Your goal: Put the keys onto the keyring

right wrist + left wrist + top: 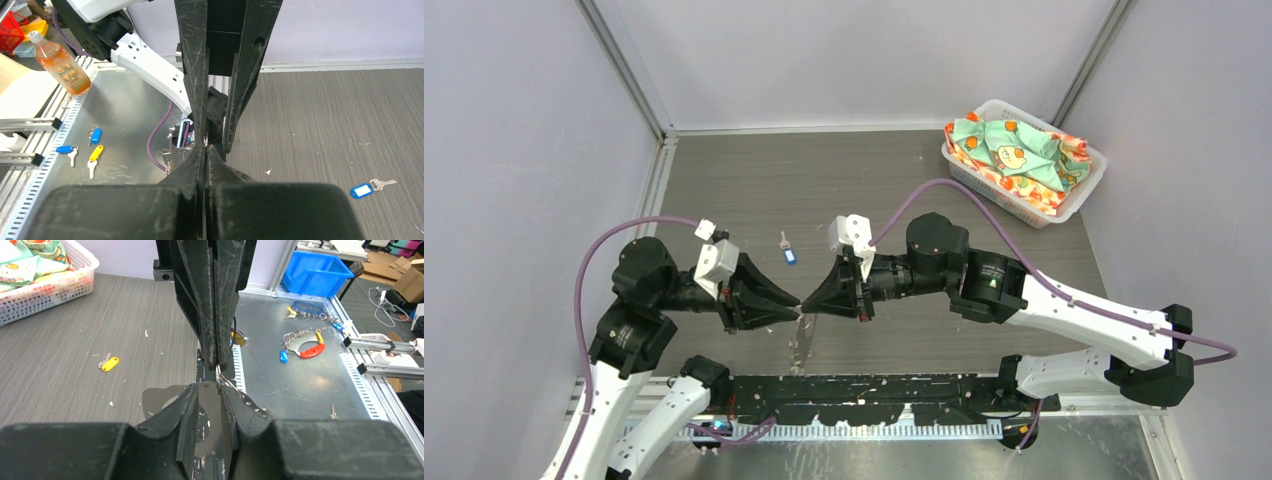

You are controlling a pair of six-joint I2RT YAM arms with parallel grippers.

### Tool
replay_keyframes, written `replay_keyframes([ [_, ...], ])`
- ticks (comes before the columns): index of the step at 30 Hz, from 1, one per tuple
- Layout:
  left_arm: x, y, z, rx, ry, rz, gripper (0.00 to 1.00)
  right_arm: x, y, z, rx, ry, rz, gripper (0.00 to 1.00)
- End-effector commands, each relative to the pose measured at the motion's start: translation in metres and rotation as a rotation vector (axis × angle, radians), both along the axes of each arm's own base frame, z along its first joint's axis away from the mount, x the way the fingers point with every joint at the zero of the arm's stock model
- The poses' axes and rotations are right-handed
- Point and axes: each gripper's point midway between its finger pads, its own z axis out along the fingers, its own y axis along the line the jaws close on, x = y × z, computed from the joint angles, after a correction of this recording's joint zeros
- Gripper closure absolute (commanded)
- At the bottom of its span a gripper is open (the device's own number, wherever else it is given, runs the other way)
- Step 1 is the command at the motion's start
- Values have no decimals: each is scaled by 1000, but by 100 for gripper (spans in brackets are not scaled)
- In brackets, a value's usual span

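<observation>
The keyring (799, 345) holds flat grey metal pieces hanging below the point where both grippers meet tip to tip. My right gripper (808, 306) is shut on its top; in its own view (206, 147) the jaws touch. My left gripper (796, 303) faces it. In its own view (211, 386) the jaws stand a narrow gap apart, with the keyring (210, 412) showing between and below them. The blue-headed key (788, 252) lies on the table beyond the grippers and shows in the right wrist view (367, 189). The yellow-headed key (109, 362) lies on the table, hidden in the top view.
A white basket (1024, 160) of patterned cloth stands at the far right corner. Off the table's near edge is a metal shelf with other key bunches (300, 347), loose tagged keys (92, 150), a blue bin (317, 272) and a bottle (60, 62).
</observation>
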Motion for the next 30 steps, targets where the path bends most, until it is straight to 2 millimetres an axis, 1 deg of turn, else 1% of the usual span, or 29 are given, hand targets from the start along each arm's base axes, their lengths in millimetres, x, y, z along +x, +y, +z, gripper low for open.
replay_keyframes([
  [1, -2, -2, 12, -31, -2, -30, 76, -2, 0, 34, 89, -30, 9, 99],
  [5, -4, -2, 12, -31, 10, -39, 76, -1, 1, 34, 88, -33, 5, 99],
  [9, -4, -2, 10, -30, 9, -38, 85, -1, 0, 35, 94, -31, 4, 99],
  [10, -4, -2, 9, -29, 12, -40, 85, -1, -1, 35, 97, -32, 2, 99],
  [12, -6, -2, 6, -26, 19, -42, 85, -1, -2, 38, 109, -32, -3, 99],
  [17, -8, -1, 2, -25, 27, -44, 77, -2, -3, 39, 118, -27, -3, 99],
  [21, -3, -1, 6, -30, 15, -10, 78, -3, -1, 37, 114, -20, 8, 99],
  [25, -2, -1, 10, -40, 11, -7, 79, -3, 1, 36, 110, -17, 12, 99],
  [27, -3, -1, 12, -44, 7, -9, 82, -4, 0, 35, 109, -17, 14, 99],
  [30, -3, -2, 14, -55, 3, -9, 95, -5, 2, 34, 104, -10, 22, 99],
])
